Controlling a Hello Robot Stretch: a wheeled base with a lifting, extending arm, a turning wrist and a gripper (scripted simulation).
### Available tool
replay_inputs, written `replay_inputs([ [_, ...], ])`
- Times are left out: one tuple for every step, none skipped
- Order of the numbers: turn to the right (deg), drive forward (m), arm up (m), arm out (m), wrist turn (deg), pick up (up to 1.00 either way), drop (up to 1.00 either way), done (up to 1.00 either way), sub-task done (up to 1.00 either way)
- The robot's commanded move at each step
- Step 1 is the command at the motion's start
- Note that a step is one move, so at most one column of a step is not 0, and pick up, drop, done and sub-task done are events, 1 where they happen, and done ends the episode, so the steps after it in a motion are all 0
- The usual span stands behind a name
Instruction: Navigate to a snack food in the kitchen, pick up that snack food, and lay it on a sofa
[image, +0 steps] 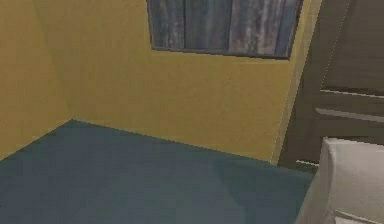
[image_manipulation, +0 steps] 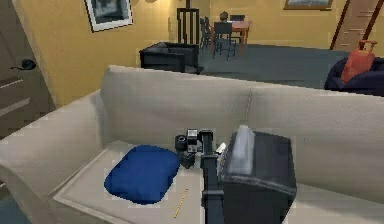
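Dark end effector (image_manipulation: 186, 150) is hanging over the seat of one beige sofa (image_manipulation: 150, 100), at the far end of one dark arm (image_manipulation: 210, 196), with two white squares (image_manipulation: 200, 137) beside it. Whether it is holding anything, and how its fingers are standing, I cannot tell. One blue cushion (image_manipulation: 143, 173) is lying on the seat just beside it toward the arm side view's left, and one thin yellow stick (image_manipulation: 180, 200) is lying near the cushion's edge. One dark grey boxy thing (image_manipulation: 258, 170) is sitting on the seat just right of the arm. I cannot tell whether any of these is the snack food.

Beyond the sofa back, one dark armchair (image_manipulation: 168, 56) is standing, and farther off one table (image_manipulation: 232, 27) with chairs too small to count. One orange thing (image_manipulation: 357, 64) is resting on one dark blue sofa (image_manipulation: 368, 84). Two framed pictures (image_manipulation: 108, 12) are hanging on the yellow wall. In the forward view, one framed picture (image: 225, 25) is showing beside one brown door (image: 345, 90).
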Motion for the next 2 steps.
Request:
replay_inputs([
  [0.0,0.00,-0.32,0.00,0.0,0.00,0.00,0.00,0.00],
  [0.0,0.00,0.00,0.00,0.0,0.00,1.00,0.00,0.00],
])
